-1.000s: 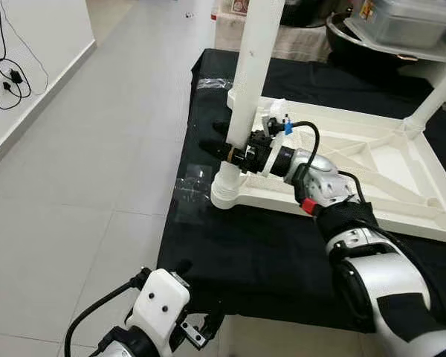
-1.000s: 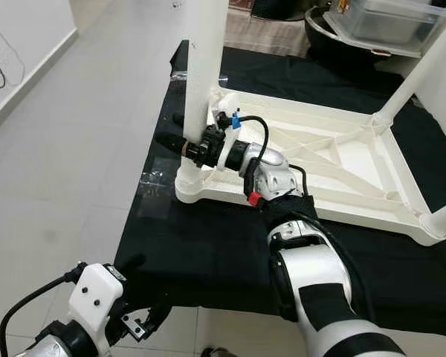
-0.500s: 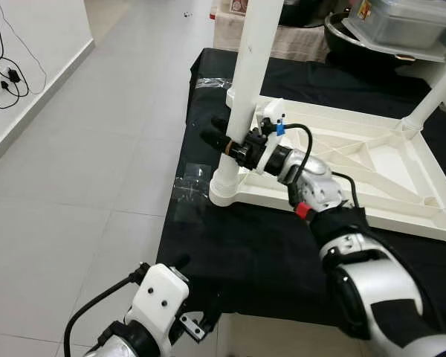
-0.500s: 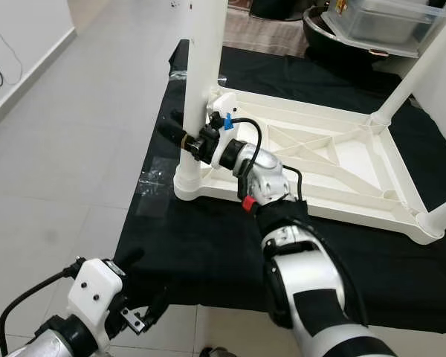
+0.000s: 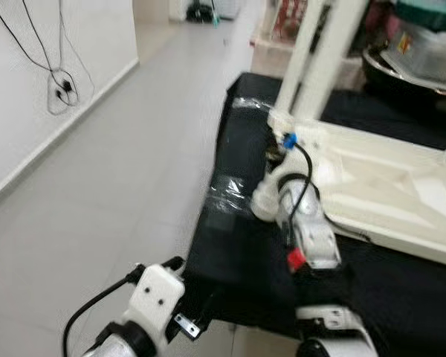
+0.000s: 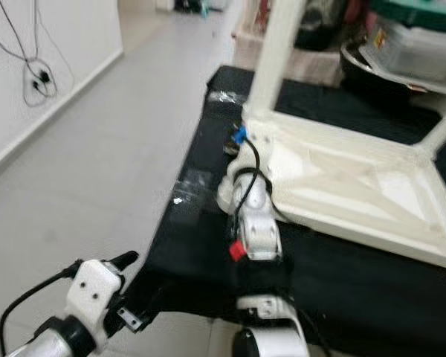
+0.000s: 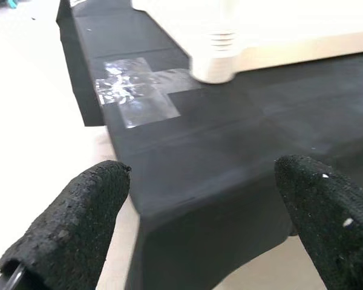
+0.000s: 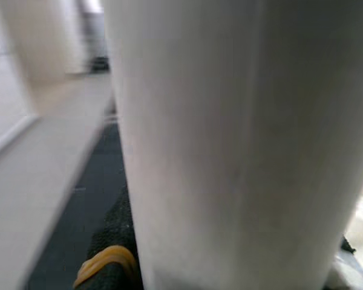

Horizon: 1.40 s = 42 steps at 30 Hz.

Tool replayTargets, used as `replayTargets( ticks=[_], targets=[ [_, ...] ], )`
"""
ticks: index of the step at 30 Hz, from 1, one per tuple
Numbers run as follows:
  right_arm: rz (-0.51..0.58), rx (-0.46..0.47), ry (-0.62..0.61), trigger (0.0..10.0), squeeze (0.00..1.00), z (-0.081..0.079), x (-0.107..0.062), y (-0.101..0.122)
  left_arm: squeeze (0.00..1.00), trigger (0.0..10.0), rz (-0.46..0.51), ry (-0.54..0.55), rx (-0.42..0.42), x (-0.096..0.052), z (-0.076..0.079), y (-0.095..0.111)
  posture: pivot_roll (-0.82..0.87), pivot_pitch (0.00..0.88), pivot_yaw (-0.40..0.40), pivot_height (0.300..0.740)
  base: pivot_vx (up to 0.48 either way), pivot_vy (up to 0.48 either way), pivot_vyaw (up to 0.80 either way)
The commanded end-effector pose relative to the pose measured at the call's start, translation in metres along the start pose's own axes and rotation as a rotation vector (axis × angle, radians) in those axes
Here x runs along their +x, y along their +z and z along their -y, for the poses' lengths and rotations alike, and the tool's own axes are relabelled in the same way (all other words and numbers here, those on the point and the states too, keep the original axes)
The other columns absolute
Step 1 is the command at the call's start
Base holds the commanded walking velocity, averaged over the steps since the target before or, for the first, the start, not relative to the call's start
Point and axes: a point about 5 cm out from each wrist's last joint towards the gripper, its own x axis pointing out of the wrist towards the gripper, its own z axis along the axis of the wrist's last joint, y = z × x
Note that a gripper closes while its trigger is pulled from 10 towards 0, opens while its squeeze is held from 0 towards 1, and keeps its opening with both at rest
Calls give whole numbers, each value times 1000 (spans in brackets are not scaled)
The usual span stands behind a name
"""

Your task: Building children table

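The white children's table [image 5: 390, 190] lies upside down on a black-covered bench [image 5: 241, 249]. One white leg [image 5: 317, 56] stands up from its near-left corner socket [image 7: 215, 53]. My right arm [image 5: 305, 223] reaches to the foot of that leg, where my right gripper [image 5: 271, 152] is shut on it. In the right wrist view the leg [image 8: 230, 145] is pressed up close, with a black finger [image 8: 112, 254] beside it. My left gripper [image 7: 206, 199] hangs open just off the bench's front-left corner, holding nothing.
A patch of clear tape [image 5: 227, 195] sticks to the black cover near the socket. Grey floor [image 5: 111, 186] lies left of the bench, with cables [image 5: 59, 89] on the white wall. A lidded bin [image 6: 424, 44] and a second leg [image 6: 442, 134] stand at the back right.
The whole picture has shifted and blurred, so the camera moved. My right gripper stays around the leg's foot, and the left arm stays low by the bench's front edge.
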Motion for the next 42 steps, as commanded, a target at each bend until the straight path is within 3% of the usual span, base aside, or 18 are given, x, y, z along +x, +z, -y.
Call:
replayTargets(
  ticks=[1,4,5,8,9,12,13,14,15,20,23,26,27,34,36,37,41,42],
  targets=[
    [-115,30,-148,0,0,6,-7,-20,0,10000,-7,-1,0,0,2,-2,159,143,-110,740,0,0,0],
    [-116,60,-124,0,0,-9,-12,-17,0,10000,-6,-6,1,0,3,-2,166,144,-115,740,0,0,0],
    [-104,83,-46,10000,0,-18,-14,-15,0,10000,-7,-7,1,0,3,-1,166,144,-115,740,0,0,0],
    [-94,105,35,10000,0,-27,-17,-13,0,10000,-7,-8,1,-1,3,-1,166,144,-115,740,0,0,0],
    [-97,117,86,10000,1000,-30,-19,-13,0,10000,-11,-8,3,-1,3,-2,158,148,-114,740,0,0,0],
    [-88,110,104,10000,1000,-28,-22,-13,0,10000,-14,-12,5,-1,3,-4,156,145,-116,740,0,0,0],
    [-71,100,104,10000,910,-24,-21,-12,0,10000,-14,-13,5,-1,4,-4,156,145,-116,740,0,0,0],
    [-59,91,98,10000,910,-21,-21,-12,0,10000,-14,-14,5,-1,4,-4,156,145,-116,740,0,0,0],
    [-24,74,117,10000,0,-17,-18,-10,0,10000,-13,-14,4,0,4,-4,156,143,-115,740,0,0,0],
    [20,119,180,10000,0,-4,-9,-6,0,10000,-14,-14,6,0,5,-4,157,139,-113,740,0,0,0],
    [124,153,360,10000,0,13,12,8,0,10000,-12,-13,7,0,5,-4,156,131,-115,740,0,0,0],
    [141,159,414,10000,0,17,19,13,0,10000,-11,-11,8,0,4,-4,156,131,-115,740,0,0,0],
    [175,145,490,10000,0,21,27,22,0,10000,-10,-10,8,0,4,-4,156,131,-115,740,0,0,0],
    [194,103,623,10000,0,22,37,30,0,10000,-11,-10,10,0,5,-5,160,125,-119,740,0,0,0],
    [146,138,784,10000,0,17,42,30,0,10000,-10,-9,13,0,4,-4,162,126,-120,740,0,0,0],
    [146,138,784,10000,0,17,42,30,0,10000,-10,-9,13,0,4,-4,162,126,-120,740,0,0,0],
    [34,180,1108,10000,0,2,41,24,0,10000,-8,-3,15,0,4,-4,174,135,-126,740,0,0,0],
    [34,180,1108,10000,0,2,41,24,0,10000,-8,-3,15,0,4,-4,174,135,-126,740,0,0,0]
  ],
)
